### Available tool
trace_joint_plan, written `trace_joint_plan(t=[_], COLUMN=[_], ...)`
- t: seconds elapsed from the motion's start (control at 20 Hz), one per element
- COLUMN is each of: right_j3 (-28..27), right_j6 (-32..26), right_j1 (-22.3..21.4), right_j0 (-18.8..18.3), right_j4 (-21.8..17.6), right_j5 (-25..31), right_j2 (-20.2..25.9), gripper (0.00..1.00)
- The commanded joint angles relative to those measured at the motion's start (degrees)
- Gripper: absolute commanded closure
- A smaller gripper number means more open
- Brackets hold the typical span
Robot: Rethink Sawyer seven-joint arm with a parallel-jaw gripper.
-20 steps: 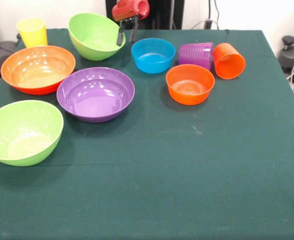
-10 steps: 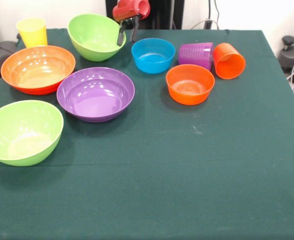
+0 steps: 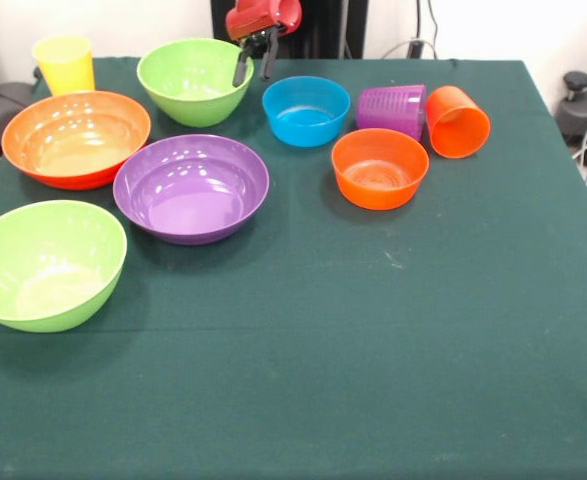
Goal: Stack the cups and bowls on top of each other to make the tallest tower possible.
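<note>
Bowls and cups are spread over the upper half of a green table, none stacked. At upper left I see a yellow cup standing upright at the table's corner, with a large orange bowl just below it. A lime bowl sits upright at top centre-left. A purple bowl lies below it, near the orange one, and a second lime bowl is at the left edge, lower down. Right of centre at the top sits a small blue bowl, then a purple cup and an orange cup, both on their sides and touching. A small orange bowl sits just below the purple cup. My gripper hangs at the top, over the right rim of the upper lime bowl; its two dark fingers stand narrowly apart, holding nothing.
</note>
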Motion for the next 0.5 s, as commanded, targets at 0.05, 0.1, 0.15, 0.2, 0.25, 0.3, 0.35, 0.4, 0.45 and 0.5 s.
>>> trace_joint_plan(t=[0.05, 0.1, 0.15, 0.2, 0.25, 0.3, 0.35, 0.4, 0.45, 0.5], right_j3=[19.60, 19.60, 19.62, 19.72, 19.72, 19.75, 19.70, 19.76, 19.74, 19.77], right_j6=[3.58, 3.72, 3.84, 4.08, 4.18, 4.27, 4.29, 4.31, 4.26, 4.26], right_j1=[16.41, 16.51, 16.58, 16.58, 16.62, 16.58, 16.57, 16.49, 16.45, 16.49], right_j0=[2.88, 3.10, 3.27, 3.46, 3.64, 3.83, 3.96, 4.01, 4.05, 4.08], right_j4=[15.23, 15.37, 15.43, 15.51, 15.60, 15.68, 15.78, 15.76, 15.72, 15.70], right_j5=[-9.00, -8.53, -8.23, -7.97, -7.74, -7.69, -7.63, -7.70, -7.78, -7.76], right_j2=[-6.65, -6.68, -6.69, -6.63, -6.64, -6.63, -6.67, -6.69, -6.76, -6.77], gripper=[0.00, 0.00, 0.00, 0.00, 0.00, 0.00, 0.00, 0.00, 0.00, 0.00])
